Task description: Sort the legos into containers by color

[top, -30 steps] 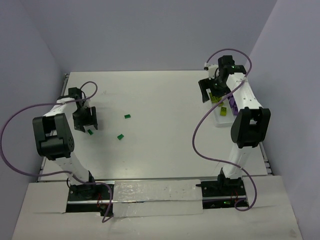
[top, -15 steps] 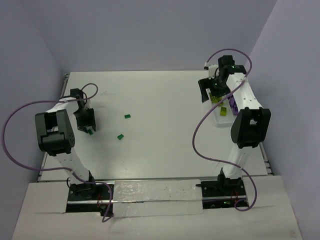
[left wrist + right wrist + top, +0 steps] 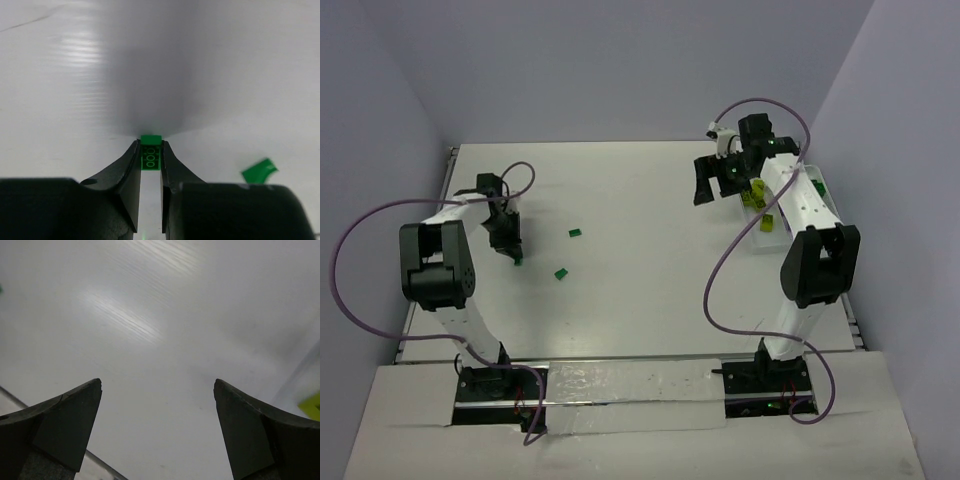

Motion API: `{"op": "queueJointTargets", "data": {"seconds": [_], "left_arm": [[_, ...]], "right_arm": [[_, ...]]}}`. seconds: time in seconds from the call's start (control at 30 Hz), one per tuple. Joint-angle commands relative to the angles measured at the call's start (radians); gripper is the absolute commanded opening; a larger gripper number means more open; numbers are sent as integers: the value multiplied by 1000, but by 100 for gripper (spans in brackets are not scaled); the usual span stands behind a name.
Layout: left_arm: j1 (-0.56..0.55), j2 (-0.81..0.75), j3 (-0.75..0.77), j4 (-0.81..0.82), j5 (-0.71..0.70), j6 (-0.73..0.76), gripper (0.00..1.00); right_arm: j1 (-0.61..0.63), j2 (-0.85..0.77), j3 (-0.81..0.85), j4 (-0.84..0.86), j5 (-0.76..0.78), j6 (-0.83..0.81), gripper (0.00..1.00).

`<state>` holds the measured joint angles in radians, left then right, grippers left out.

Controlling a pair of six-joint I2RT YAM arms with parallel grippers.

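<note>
My left gripper [image 3: 150, 146] is shut on a small dark green lego [image 3: 150, 152], pinched between its two black fingertips just above the table. From above, this gripper [image 3: 515, 255] is at the left of the table with the green lego [image 3: 518, 262] at its tip. Two more green legos [image 3: 575, 233] [image 3: 560, 272] lie to its right; one of them [image 3: 260, 171] shows in the left wrist view. My right gripper [image 3: 717, 185] [image 3: 157, 385] stands wide open with nothing in it, left of a white container [image 3: 760, 243] holding yellow-green legos [image 3: 768, 222].
The container lies along the table's right edge, partly under the right arm. A yellow-green lego [image 3: 312, 407] shows at the right edge of the right wrist view. Purple cables loop off both arms. Walls close in the table at the back and sides.
My left gripper has closed on the green lego and shifted slightly right. The right arm has swung left, away from over the container, with its jaws still open.
</note>
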<state>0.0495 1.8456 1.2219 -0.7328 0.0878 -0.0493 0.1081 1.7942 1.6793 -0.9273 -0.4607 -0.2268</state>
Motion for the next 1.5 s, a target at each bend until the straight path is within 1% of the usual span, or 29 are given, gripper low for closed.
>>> {"op": "queueJointTargets", "data": {"seconds": [0.0, 0.07, 0.13, 0.17, 0.23, 0.27, 0.3, 0.33, 0.4, 0.57, 0.63, 0.7, 0.83, 1.0, 1.07, 1.1, 1.17, 1.27, 1.37, 1.4, 1.47], "left_arm": [[-98, -117, 79, 44, 203, -44, 0], [-117, -171, 95, 76, 276, -99, 0], [-140, -228, 96, 184, 382, -236, 0], [-146, -268, 89, 236, 417, -292, 0], [-158, -306, 84, 310, 463, -381, 0], [-169, -322, 86, 361, 493, -450, 0], [-187, -331, 98, 394, 486, -525, 0], [-206, -332, 112, 405, 451, -590, 0], [-243, -318, 146, 380, 401, -689, 0], [-268, -315, 82, 486, 459, -914, 0], [-274, -314, 70, 500, 454, -947, 0], [-281, -313, 65, 512, 464, -989, 0], [-289, -315, 64, 538, 506, -1048, 0], [-318, -312, 84, 539, 510, -1057, 0], [-324, -310, 83, 543, 514, -1060, 0], [-330, -309, 80, 547, 517, -1061, 0], [-339, -307, 77, 549, 515, -1058, 0], [-350, -307, 73, 550, 509, -1052, 0], [-356, -304, 78, 551, 505, -1047, 0], [-359, -301, 82, 546, 499, -1039, 0], [-362, -297, 88, 541, 486, -1019, 2]], "right_arm": [[68, -129, -129, 240, -240, 165, 100], [100, -167, -177, 347, -293, 216, 100], [134, -187, -217, 430, -316, 310, 100], [152, -190, -218, 475, -322, 336, 100], [197, -187, -207, 511, -314, 368, 100], [219, -181, -189, 523, -302, 383, 100], [241, -172, -166, 529, -285, 394, 100], [266, -159, -143, 530, -265, 400, 100], [325, -124, -87, 516, -211, 403, 100], [436, -60, 2, 490, -78, 384, 97], [459, -45, 23, 481, -52, 384, 96], [478, -10, 71, 463, 2, 388, 92], [493, 33, 123, 421, 39, 389, 88], [510, 82, 175, 402, 59, 386, 81], [512, 90, 186, 398, 63, 385, 76], [512, 97, 192, 398, 65, 385, 70], [512, 102, 198, 400, 73, 383, 65], [512, 104, 197, 405, 72, 383, 43], [512, 102, 187, 415, 61, 381, 28], [512, 96, 177, 422, 54, 379, 14], [511, 84, 154, 431, 48, 374, 5]]}}
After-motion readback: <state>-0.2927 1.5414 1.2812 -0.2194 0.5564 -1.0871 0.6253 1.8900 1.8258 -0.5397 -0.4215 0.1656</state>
